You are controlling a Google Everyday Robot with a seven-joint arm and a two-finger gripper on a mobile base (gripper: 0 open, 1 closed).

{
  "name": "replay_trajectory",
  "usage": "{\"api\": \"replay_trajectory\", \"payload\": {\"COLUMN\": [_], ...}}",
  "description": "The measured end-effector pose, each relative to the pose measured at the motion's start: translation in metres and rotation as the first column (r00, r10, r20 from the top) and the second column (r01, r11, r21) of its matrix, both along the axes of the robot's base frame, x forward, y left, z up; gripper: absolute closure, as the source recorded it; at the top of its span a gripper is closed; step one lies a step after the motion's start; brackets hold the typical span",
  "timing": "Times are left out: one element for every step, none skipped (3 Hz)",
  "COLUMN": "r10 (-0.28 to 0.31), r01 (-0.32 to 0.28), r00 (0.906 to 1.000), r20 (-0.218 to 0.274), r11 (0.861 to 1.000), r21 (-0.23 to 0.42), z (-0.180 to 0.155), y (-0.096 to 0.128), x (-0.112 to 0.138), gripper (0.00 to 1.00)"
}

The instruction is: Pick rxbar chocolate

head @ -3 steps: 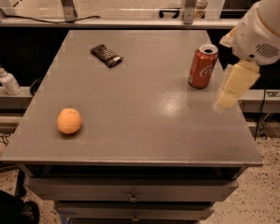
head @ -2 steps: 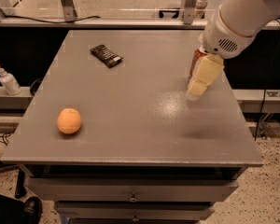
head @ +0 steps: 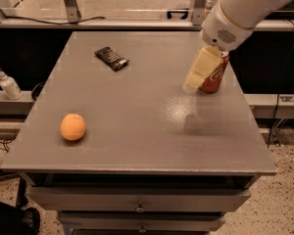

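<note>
Gripper (head: 190, 86) brought inward from the table's (head: 137, 148) right edge

The chocolate bar (head: 111, 58) lies untouched near the far left corner. The gripper has been moved leftward, in front of the soda can (head: 217, 75), well apart from the bar. How far it is opened cannot be told.

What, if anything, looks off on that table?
Nothing stands out. The rxbar chocolate lies flat at the far left, the orange near the front left, the soda can upright on the right. The gripper hovers in front of the can.
</note>
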State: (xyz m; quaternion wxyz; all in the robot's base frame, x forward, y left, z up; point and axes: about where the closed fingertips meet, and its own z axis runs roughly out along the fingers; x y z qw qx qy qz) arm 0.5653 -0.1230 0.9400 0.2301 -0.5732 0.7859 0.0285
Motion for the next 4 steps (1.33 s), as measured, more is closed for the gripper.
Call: {"api": "replay_trajectory", "payload": {"r10": [-0.021,-0.057,-0.124,-0.176], "r01": [0.022,0.066,0.143,0.186], "r00": [0.9997,0.9974,0.9895,0.9824], "r20": [-0.01,-0.044,-0.075,-0.063], "r11": [0.992,0.965,0.92,0.882], "r21": [0.126,0.253,0.364,0.432], "z": [0.008,0.005,-0.001,-0.011], "y": [0.037,0.077,0.107,0.141], "x": [0.05,0.091,0.116,0.125], "gripper": [0.0,0.0,0.0,0.0]}}
